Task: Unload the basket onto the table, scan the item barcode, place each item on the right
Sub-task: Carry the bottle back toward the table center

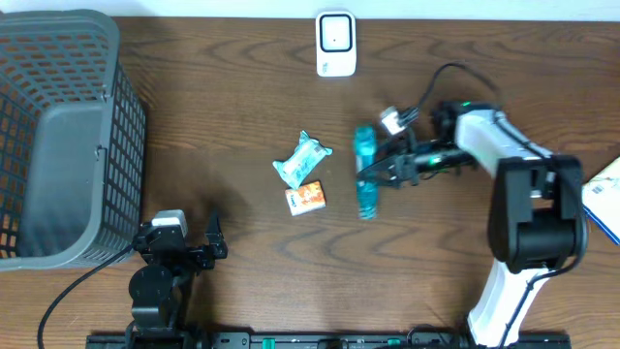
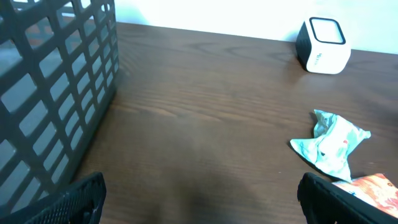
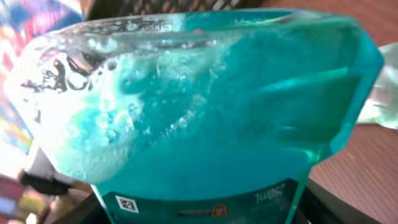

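So the bottle (image 1: 365, 145) is being pinched around its middle by the right gripper (image 1: 369, 174). It's sitting a bit nearer the robot than the scanner (image 1: 336, 44) and slightly off to the scanner's right. In the right wrist view nearly everything is being blocked by blue liquid, with a label strip and a small square code being shown along the bottom edge. Whether the bottle is being lifted or is resting on the table can't be told.

The bit that matters is how the bottle is being held. Its long axis is lying roughly in line with the scanner, one end pointed toward it and the other back at the robot. As far as can be judged, the scanner is being faced by an end of the bottle, not by the label side. The bottle is probably going to need carrying toward the scanner and turning, so that the print is being presented to the window. Where the actual barcode is sitting can't be made out from here.

The left gripper (image 1: 205, 244) is being held spread wide with nothing in it. It's far off to the scanner's left, close to the robot, beside the basket (image 1: 116, 116). The right arm is clearly the nearer one, and the bottle is being gripped by it anyway.

A packet (image 1: 302, 160) and a box (image 1: 306, 198) are lying just left of the bottle, on the robot's side of the scanner, not being touched by anything.
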